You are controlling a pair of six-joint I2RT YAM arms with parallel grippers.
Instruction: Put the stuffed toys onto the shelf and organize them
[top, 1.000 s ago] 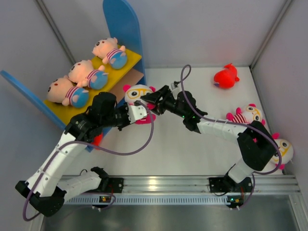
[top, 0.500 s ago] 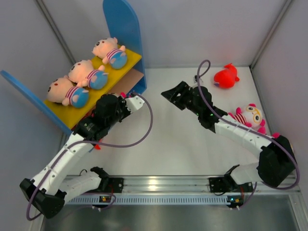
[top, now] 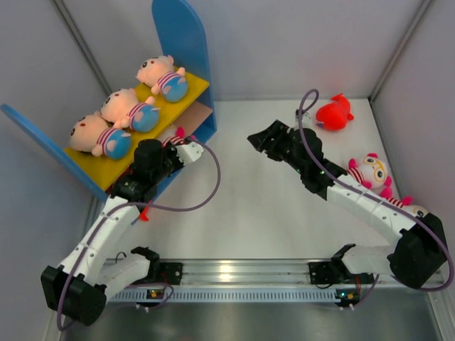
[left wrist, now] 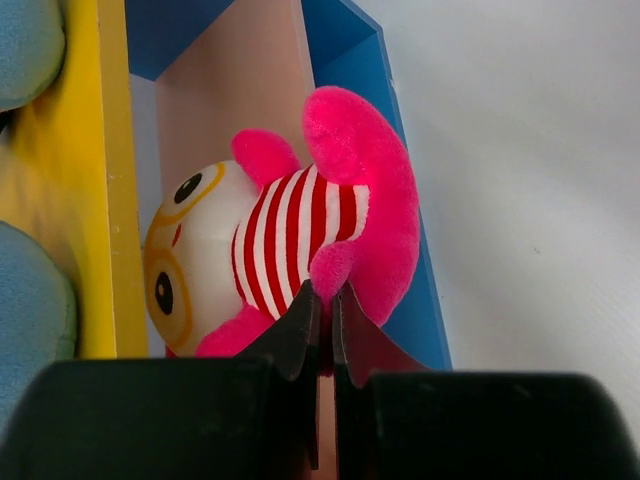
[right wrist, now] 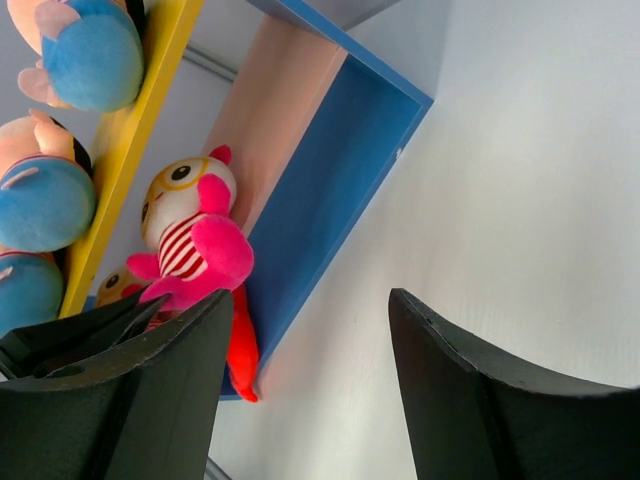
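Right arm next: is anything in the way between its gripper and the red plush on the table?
Nothing visible. Only bare table lies between the right gripper and the red plush. The open jaws face away from it, toward the shelf.

No legible text or labels anywhere

Top cam overhead, looks down; L wrist cam close on shelf (left wrist: 110, 190); R wrist farther, same shelf.
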